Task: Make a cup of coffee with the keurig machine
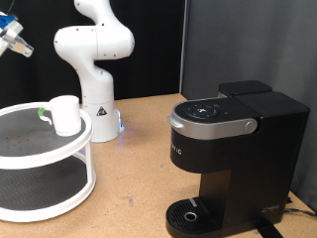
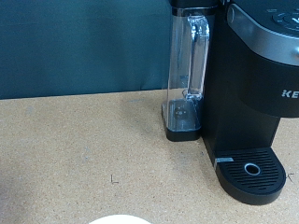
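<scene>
The white cup stands upright on the top tier of a round white rack at the exterior view's left, its green-tinted handle facing left. The black keurig machine stands at the exterior view's right with its lid down and nothing on its drip base. It also shows in the wrist view, with its clear water tank and drip base. My gripper is high in the exterior view's top left corner, above the rack and far from the cup. Nothing shows between its fingers.
The white arm base stands behind the rack on the brown tabletop. A dark curtain backs the scene. A white curved edge shows at the wrist view's border. Small marks dot the tabletop.
</scene>
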